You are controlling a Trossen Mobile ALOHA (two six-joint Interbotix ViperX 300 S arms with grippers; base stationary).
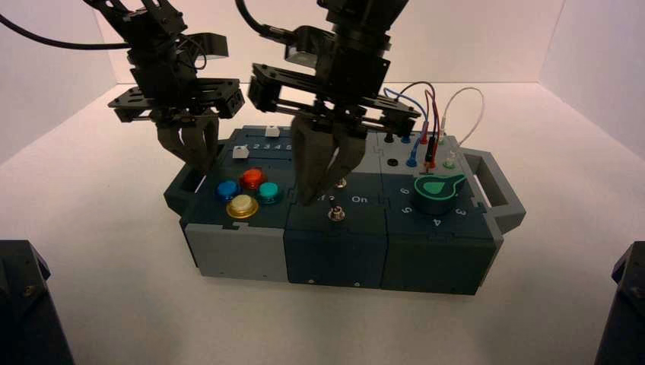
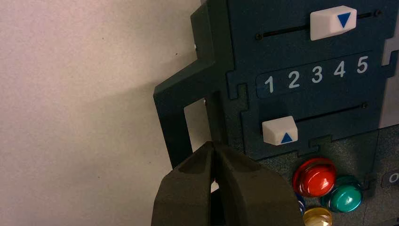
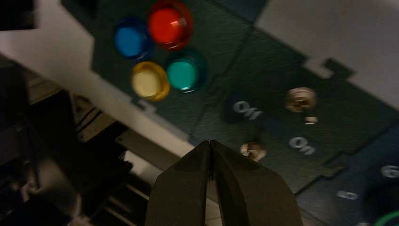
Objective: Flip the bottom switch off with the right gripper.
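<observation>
Hovering beside the bottom switch, right gripper pressed together, left gripper likewise, near left handle

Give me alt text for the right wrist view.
Closed tips of the dark tapered right gripper sit near the small silver metal bottom switch on the dark teal panel. Beyond are "Off" and "On" lettering, another silver toggle, and red, blue, yellow and green round buttons.

red btn, blue btn, teal btn, prob. yellow btn
</observation>
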